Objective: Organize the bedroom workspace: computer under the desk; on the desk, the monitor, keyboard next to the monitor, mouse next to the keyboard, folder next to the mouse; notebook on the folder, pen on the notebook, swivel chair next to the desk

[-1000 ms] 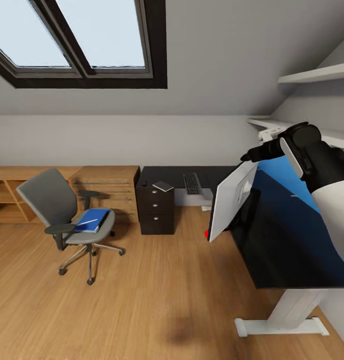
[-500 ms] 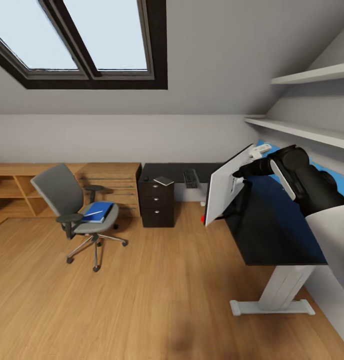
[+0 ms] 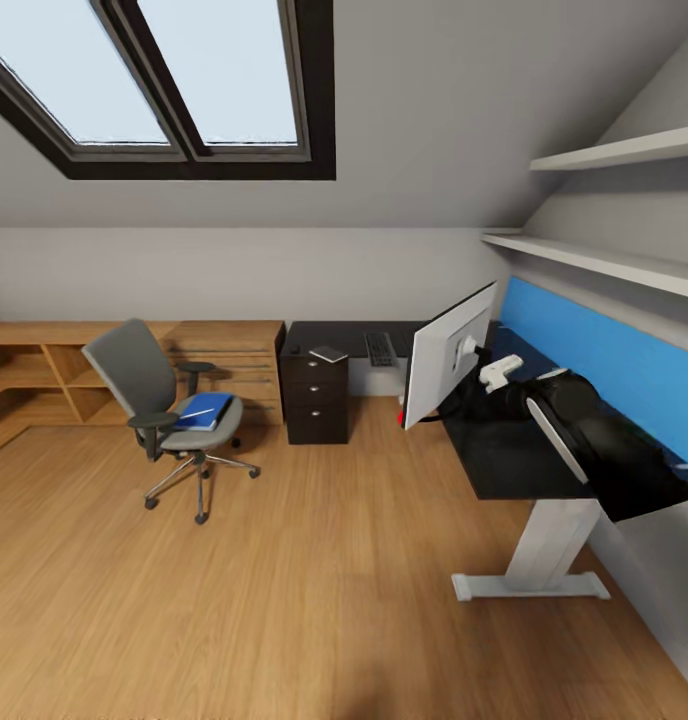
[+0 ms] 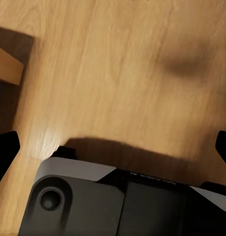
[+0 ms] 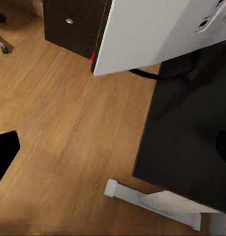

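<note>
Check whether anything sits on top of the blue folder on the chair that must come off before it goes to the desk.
Yes. The folder lies on the swivel chair seat with the white pen lying across its cover. The notebook is apart from it, on the desk above the drawer unit.

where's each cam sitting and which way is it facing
Head view: high on the robot, facing the bedroom: swivel chair, monitor on the desk; right arm shows.
Left wrist view: near the left gripper, facing down at the floor; dark fingertips and robot base show.
Right wrist view: near the right gripper, facing down at monitor and desk.
Shared: head and right wrist views both show monitor and desk.
</note>
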Available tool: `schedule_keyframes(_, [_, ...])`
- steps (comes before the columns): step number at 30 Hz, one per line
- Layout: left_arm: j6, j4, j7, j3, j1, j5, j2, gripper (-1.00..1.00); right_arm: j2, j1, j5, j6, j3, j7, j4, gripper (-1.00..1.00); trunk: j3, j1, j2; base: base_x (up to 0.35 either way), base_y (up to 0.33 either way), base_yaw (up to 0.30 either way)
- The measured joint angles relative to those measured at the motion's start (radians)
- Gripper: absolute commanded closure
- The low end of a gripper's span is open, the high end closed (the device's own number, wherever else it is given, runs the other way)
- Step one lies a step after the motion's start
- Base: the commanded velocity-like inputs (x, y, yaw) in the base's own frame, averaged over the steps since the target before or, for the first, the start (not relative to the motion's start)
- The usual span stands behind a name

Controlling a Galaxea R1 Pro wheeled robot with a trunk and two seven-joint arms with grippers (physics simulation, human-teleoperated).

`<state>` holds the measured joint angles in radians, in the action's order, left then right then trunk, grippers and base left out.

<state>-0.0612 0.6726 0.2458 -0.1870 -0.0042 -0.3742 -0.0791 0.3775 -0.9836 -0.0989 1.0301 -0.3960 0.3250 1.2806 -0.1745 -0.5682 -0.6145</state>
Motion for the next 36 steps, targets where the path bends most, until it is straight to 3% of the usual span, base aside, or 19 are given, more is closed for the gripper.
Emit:
schedule_keyframes(2, [0.002,0.0,0.0,0.001,0.0,0.0,0.0,-1.0,-0.013,0.072,-0.005,-0.002,0.001,0.0,0.022,-1.0,0.0,0.0,0.0,-0.022,0.0,0.0])
schedule_keyframes(4, [0.003,0.0,0.0,0.001,0.0,0.0,0.0,-1.0,-0.023,0.112,-0.006,-0.008,0.001,0.001,0.02,-1.0,0.0,0.0,0.0,-0.01,0.0,0.0])
schedule_keyframes(7, [0.004,0.0,-0.001,0.0,0.0,0.001,0.0,-1.0,-0.038,0.152,-0.045,-0.049,0.001,-0.001,-0.037,-1.0,0.0,0.0,0.0,-0.005,0.0,0.0])
schedule_keyframes(9, [0.029,-0.001,-0.001,-0.002,0.0,0.001,-0.001,-1.0,-0.063,0.206,-0.2,-0.155,0.0,-0.011,-0.132,-1.0,0.0,0.0,0.0,-0.001,0.0,0.0])
schedule_keyframes(10, [0.048,-0.008,-0.001,-0.002,0.0,0.003,-0.001,-1.0,-0.069,0.231,-0.252,-0.196,-0.001,-0.011,-0.165,-1.0,0.0,0.0,0.0,0.0,0.0,0.0])
schedule_keyframes(12, [0.089,-0.036,-0.001,0.0,0.0,0.006,0.0,-1.0,-0.079,0.282,-0.322,-0.272,-0.003,-0.01,-0.226,-1.0,0.0,0.0,0.0,0.0,0.0,0.0])
schedule_keyframes(14, [0.124,-0.052,0.0,0.0,0.0,0.008,0.0,-1.0,-0.106,0.328,-0.351,-0.34,-0.004,-0.009,-0.274,-1.0,0.0,0.0,0.0,0.0,0.0,0.0])
schedule_keyframes(16, [0.139,-0.057,0.0,0.0,0.0,0.008,0.0,-1.0,-0.135,0.367,-0.36,-0.382,-0.004,-0.008,-0.307,-1.0,0.0,0.0,0.0,0.0,0.0,0.0])
schedule_keyframes(20, [0.153,-0.062,0.0,0.0,0.0,0.009,0.0,-1.0,-0.221,0.466,-0.357,-0.533,-0.006,-0.01,-0.418,-1.0,0.0,0.0,0.0,0.0,0.0,0.0])
schedule_keyframes(24, [0.154,-0.061,0.0,0.0,0.0,0.009,0.0,-1.0,-0.279,0.493,-0.353,-0.666,-0.006,-0.023,-0.619,-1.0,0.0,0.0,0.0,0.0,0.0,0.0])
schedule_keyframes(26, [0.155,-0.06,0.0,0.0,0.0,0.009,0.0,-1.0,-0.319,0.497,-0.351,-0.824,-0.004,-0.028,-0.79,-1.0,0.0,0.0,0.0,0.0,0.0,0.0])
schedule_keyframes(27, [0.155,-0.06,0.0,0.0,0.0,0.009,0.0,-1.0,-0.325,0.498,-0.351,-0.861,-0.004,-0.029,-0.822,-1.0,0.0,0.0,0.0,0.0,0.0,0.0])
schedule_keyframes(28, [0.155,-0.06,0.0,0.0,0.0,0.009,-0.001,-1.0,-0.335,0.499,-0.35,-0.96,-0.004,-0.031,-0.897,-1.0,0.0,0.0,0.0,0.0,0.0,0.0])
schedule_keyframes(31, [0.155,-0.06,0.0,0.0,0.0,0.009,0.0,-1.0,-0.347,0.5,-0.352,-1.102,-0.002,-0.032,-1.07,-1.0,0.0,0.0,0.0,0.0,0.0,0.0])
schedule_keyframes(34, [0.157,-0.06,0.0,0.001,0.0,0.008,0.001,-1.0,-0.35,0.5,-0.355,-1.166,0.002,-0.061,-1.136,-1.0,0.0,0.0,0.0,0.0,0.0,0.0])
schedule_keyframes(36, [0.157,-0.06,-0.002,0.002,0.0,0.008,0.001,-1.0,-0.356,0.5,-0.358,-1.221,0.001,-0.152,-1.155,-1.0,0.0,0.0,0.0,0.0,0.0,0.0])
